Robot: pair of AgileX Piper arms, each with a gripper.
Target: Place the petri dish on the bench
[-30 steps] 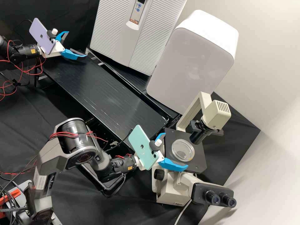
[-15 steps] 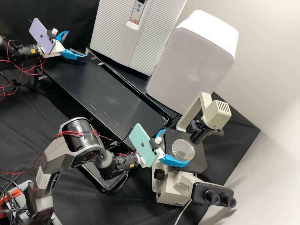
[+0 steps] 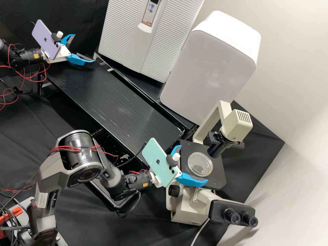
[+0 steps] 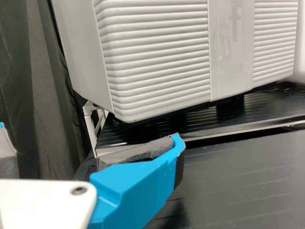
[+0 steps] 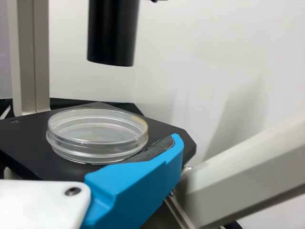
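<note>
petri dish (image 3: pixel 200 164) rests on the black microscope stage (image 3: pixel 218 178), pale wall (image 3: pixel 290 68) behind.

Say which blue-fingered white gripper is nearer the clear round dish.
Right: the right gripper is close beside the dish on the beige microscope's black stage. The left gripper is far off, near the ridged white cabinet.
</note>
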